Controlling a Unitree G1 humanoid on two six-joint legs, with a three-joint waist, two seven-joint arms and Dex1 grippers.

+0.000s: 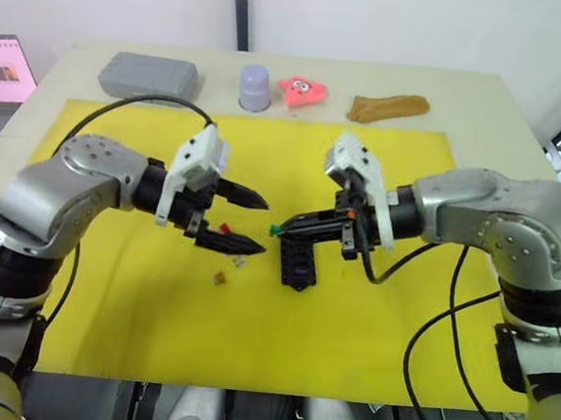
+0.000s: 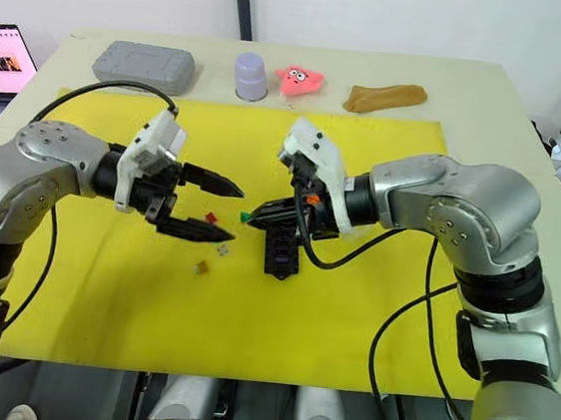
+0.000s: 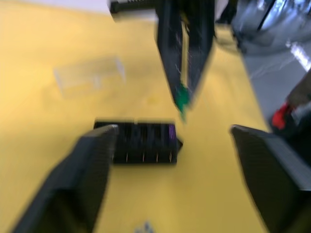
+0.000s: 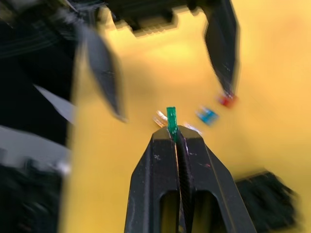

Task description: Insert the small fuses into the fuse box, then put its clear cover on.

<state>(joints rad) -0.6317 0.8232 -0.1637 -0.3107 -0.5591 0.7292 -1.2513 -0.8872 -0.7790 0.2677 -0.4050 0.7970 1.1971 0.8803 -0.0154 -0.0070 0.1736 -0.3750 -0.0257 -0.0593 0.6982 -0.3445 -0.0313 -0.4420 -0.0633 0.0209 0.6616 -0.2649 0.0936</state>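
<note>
Fuse box (image 1: 297,265) lies flat on the yellow mat (image 1: 345,357), near the mat's middle, long axis running away from the robot, slots facing up. In the left wrist view one purple fuse (image 3: 170,130) sits in an end slot.

Right gripper (image 1: 280,229) is stretched level over the mat, pointing toward the robot's left, its tip just above and left of the box's far end. Its fingers are pressed together on a green fuse (image 4: 171,117), which sticks out past the tips in line with them.

Left gripper (image 1: 250,220) faces it from the left, arm bent at the elbow, forearm level, fingers spread apart and holding nothing.

Loose fuses on the mat below the left gripper: red (image 1: 225,229), pale grey (image 1: 239,262), amber (image 1: 219,278).

Clear cover (image 3: 90,75) lies on the mat beyond the box in the left wrist view, well apart from it.
</note>
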